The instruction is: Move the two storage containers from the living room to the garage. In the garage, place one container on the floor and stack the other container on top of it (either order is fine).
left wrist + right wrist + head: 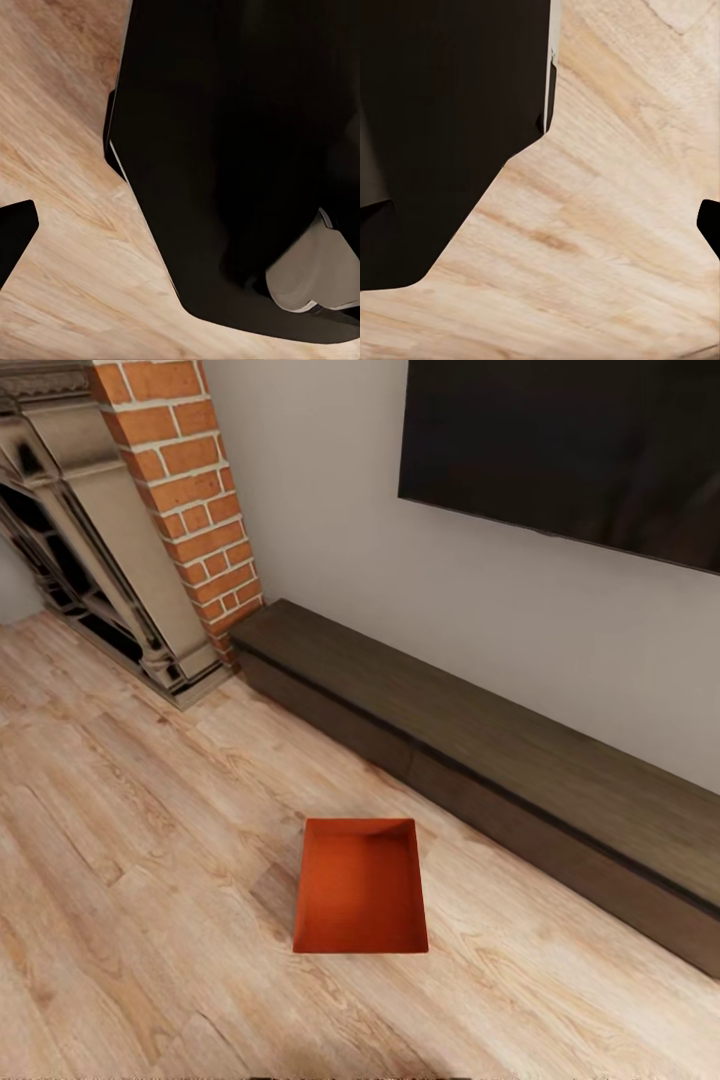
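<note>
Head view: one storage container (pixel 361 888) lies open on the wood floor (pixel 130 840), near the long dark cabinet (pixel 480 750), bare planks on its other sides. Left wrist view: dark robot body (pixel 225 150) over planks; pincer state unclear. Right wrist view: likewise, pincer state unclear.

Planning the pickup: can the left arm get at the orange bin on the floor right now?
Probably yes: the orange bin lies open on the wood floor, apart from the low cabinet, with nothing on or around it.

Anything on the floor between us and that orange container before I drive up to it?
Nothing visible: the storage container lies open on bare wood floor, apart from the low cabinet behind it.
</note>
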`<state>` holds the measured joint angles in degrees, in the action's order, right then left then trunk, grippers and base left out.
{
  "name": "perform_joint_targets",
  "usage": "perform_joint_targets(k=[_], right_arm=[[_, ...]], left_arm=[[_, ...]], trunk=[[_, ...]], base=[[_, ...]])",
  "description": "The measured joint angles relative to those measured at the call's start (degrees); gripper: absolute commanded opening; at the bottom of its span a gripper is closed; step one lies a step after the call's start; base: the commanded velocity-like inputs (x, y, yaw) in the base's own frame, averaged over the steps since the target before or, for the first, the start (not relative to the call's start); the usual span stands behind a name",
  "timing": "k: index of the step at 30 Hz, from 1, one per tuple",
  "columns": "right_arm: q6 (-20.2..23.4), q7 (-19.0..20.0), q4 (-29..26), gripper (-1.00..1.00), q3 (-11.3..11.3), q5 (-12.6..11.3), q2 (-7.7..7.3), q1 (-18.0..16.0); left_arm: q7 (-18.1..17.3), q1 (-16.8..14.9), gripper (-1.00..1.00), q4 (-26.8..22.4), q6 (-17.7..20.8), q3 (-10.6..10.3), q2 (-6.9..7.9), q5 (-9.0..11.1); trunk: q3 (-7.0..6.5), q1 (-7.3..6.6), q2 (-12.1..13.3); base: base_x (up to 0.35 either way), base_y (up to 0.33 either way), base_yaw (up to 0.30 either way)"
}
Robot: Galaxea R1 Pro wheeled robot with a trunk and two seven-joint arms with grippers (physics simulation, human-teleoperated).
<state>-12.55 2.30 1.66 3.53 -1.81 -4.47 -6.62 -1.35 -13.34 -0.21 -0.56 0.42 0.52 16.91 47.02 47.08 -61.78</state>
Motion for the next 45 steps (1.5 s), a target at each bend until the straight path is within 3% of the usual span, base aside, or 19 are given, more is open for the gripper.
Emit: perform_joint_targets(k=[27,45], right_arm=[[-0.01,0.00,0.00,1.00,0.00,0.00,-0.10,0.00],[-0.04,-0.08,-0.01,1.00,-0.06,-0.12,0.16,0.00]], left_arm=[[0.00,0.00,1.00,0.00,0.00,0.00,0.09,0.00],[0.00,0.00,1.00,0.00,0.00,0.00,0.17,0.00]], trunk=[[2.65,0.23,-0.42],[2.81,0.22,-0.42]], base=[[0.000,0.000,0.000],[0.000,0.000,0.000]])
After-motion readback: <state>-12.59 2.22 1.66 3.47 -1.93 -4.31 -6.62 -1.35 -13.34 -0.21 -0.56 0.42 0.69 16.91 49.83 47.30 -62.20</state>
